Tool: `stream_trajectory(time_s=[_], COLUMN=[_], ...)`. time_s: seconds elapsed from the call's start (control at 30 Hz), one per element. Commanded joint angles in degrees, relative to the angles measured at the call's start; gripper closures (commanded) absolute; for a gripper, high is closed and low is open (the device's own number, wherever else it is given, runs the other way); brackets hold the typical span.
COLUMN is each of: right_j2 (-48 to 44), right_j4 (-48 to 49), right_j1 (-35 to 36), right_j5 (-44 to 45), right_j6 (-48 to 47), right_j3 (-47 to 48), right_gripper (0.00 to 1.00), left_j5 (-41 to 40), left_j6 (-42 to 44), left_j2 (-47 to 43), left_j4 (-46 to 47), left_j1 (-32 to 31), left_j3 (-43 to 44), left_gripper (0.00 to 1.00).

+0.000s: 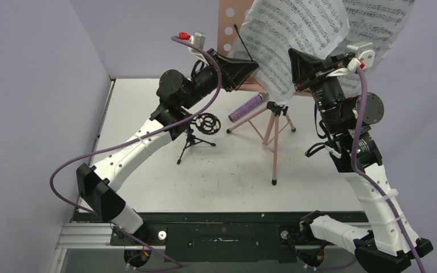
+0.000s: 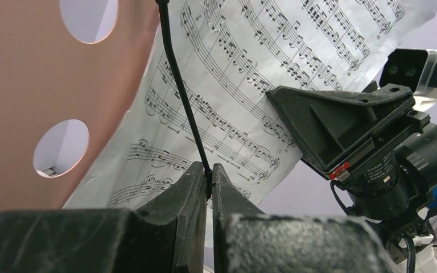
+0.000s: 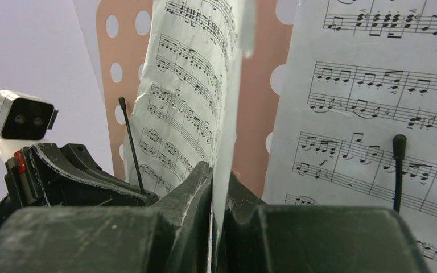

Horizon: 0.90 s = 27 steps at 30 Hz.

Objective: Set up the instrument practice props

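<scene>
The pink perforated music stand stands at the back on tripod legs. My left gripper is shut on the stand's thin black page-holder wire, as the left wrist view shows. My right gripper is shut on the edge of a curled white sheet-music page, as the right wrist view shows. A second page lies flat on the stand behind another holder wire. The glittery purple microphone lies on the table by the legs. The small black mic stand stands left of it.
Grey walls close in the white table at the left and back. The two grippers are close together in front of the stand's desk. The purple cables of both arms hang beside them.
</scene>
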Motion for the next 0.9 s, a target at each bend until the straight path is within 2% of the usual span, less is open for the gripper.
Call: stream_trajectory(time_s=[0.0,0.33,0.87], right_j2=[1.2,4.2,8.0], right_j4=[1.8,2.0,4.2], right_j1=[0.2,0.3,0.2], right_j5=[-1.5,-3.8,-11.1], right_j6=[0.6,0.4,2.9], right_j3=[3.7,5.5,7.7], right_gripper=[0.95,0.95,0.92], left_j5=[-1.3,-3.8,-3.6], left_j6=[4.2,10.3,10.4], left_j2=[-4.0,-5.6,-5.7], left_j4=[3.4,2.7,1.1], left_j1=[-1.5,-3.5,-3.8], left_j3=[-0.5,-1.6,-1.5], left_gripper=[1.0,1.0,1.0])
